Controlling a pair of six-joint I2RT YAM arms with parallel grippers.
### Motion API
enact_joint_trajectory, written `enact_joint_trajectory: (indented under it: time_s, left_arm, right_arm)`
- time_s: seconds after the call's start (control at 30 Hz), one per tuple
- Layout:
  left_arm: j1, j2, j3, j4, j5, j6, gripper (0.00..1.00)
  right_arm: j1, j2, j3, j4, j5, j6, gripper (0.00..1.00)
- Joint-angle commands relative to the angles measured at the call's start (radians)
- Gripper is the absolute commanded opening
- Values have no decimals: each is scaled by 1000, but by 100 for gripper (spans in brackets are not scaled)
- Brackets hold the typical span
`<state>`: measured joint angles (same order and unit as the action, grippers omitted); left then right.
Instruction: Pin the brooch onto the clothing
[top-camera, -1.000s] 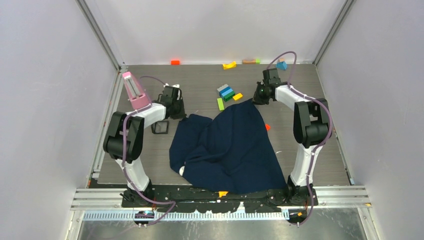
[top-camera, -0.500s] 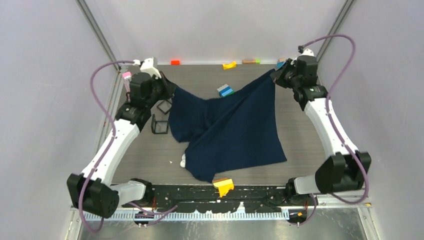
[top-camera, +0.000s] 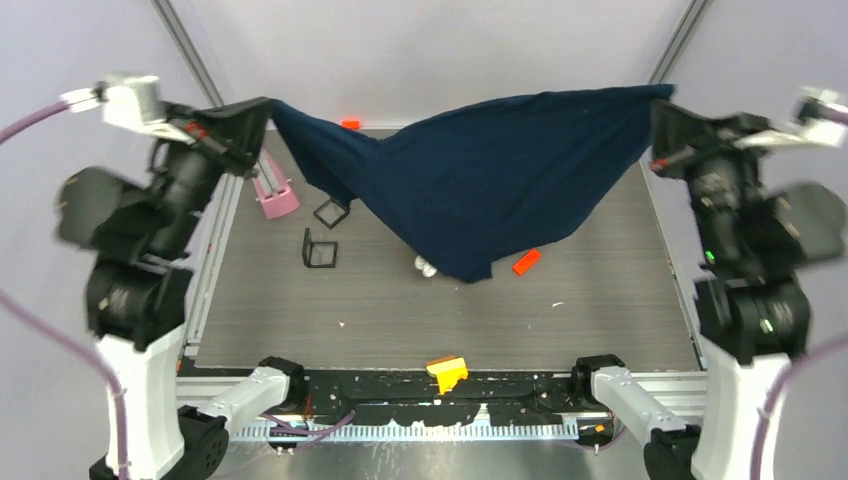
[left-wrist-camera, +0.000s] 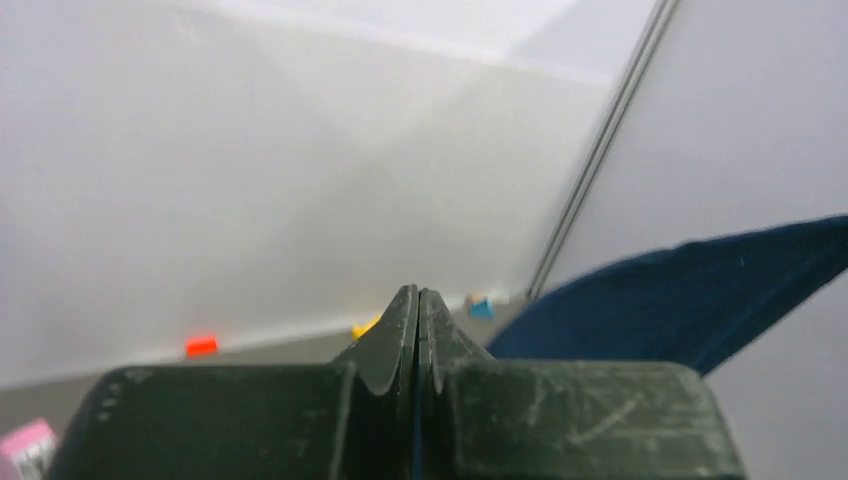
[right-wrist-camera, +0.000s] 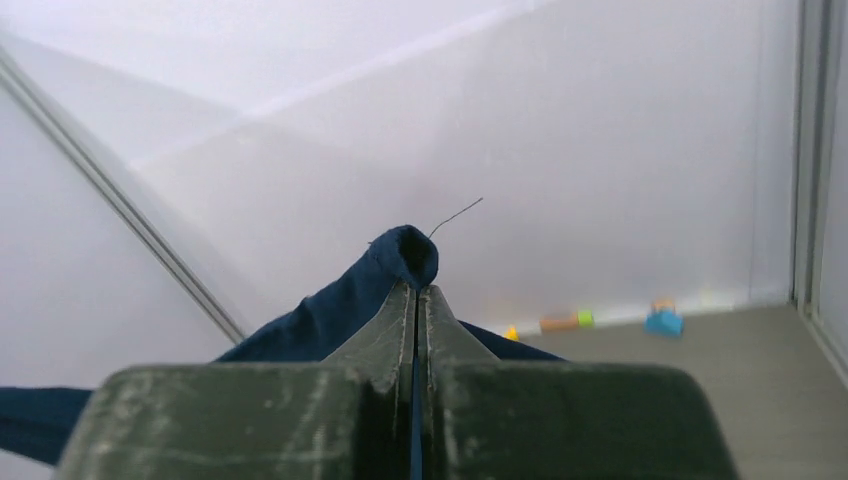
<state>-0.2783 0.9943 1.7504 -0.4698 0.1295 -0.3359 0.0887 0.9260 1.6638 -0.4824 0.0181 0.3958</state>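
Top external view: the dark navy soft-fabric T-shirt (top-camera: 490, 170) hangs stretched in the air between the raised arms, its lowest fold dipping to the grey table (top-camera: 400, 310). The left gripper (top-camera: 258, 108) and right gripper (top-camera: 662, 108) each pinch an upper corner, jaws pressed together. A small whitish bit (top-camera: 425, 266) beside that fold is too small to identify.

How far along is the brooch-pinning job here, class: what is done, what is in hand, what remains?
Done: the shirt is picked up off the table. In hand: the left gripper and right gripper each pinch an edge shut, stretching it in the air. Left: the pinning itself; a small pale item by its lowest fold is too small to identify.
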Motion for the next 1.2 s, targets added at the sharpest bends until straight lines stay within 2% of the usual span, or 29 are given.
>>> enact_joint_trajectory:
  time_s: [0.0,0.2,0.3,0.5,0.73,0.87,1.0,1.03,1.1,1.13,1.17]
  left_arm:
    - [7,-9,243,-145,25,74,0]
    - [5,28,522,-256,27,120,0]
    - [5,38,576,-279,24,134,0]
    - [5,50,475,-225,-23,169,0]
    - [5,207,212,13,-81,262,0]
    - [5,435,170,195,-75,302,0]
    - [7,749,287,300,-140,379,0]
    - [7,843,335,319,-166,398,0]
    - [8,1033,482,315,-190,424,0]
    - [8,1135,623,291,-194,425,0]
    - [8,1233,739,255,-193,422,5]
  right_arm:
    - [-3,-85,132,-54,41,-49,1]
    - [-3,-145,276,-118,54,-64,1]
    - [-3,-155,305,-128,50,-60,1]
    - [-3,-159,211,-91,84,-58,1]
    - [-3,-85,-95,114,261,-120,1]
    - [-3,29,-286,309,358,-153,1]
    - [-18,227,-431,554,452,-192,1]
    - [-26,267,-449,599,460,-184,1]
    - [-62,462,-476,703,451,-136,1]
    - [-104,512,-457,722,439,-115,1]
    - [-120,614,-410,700,407,-80,4]
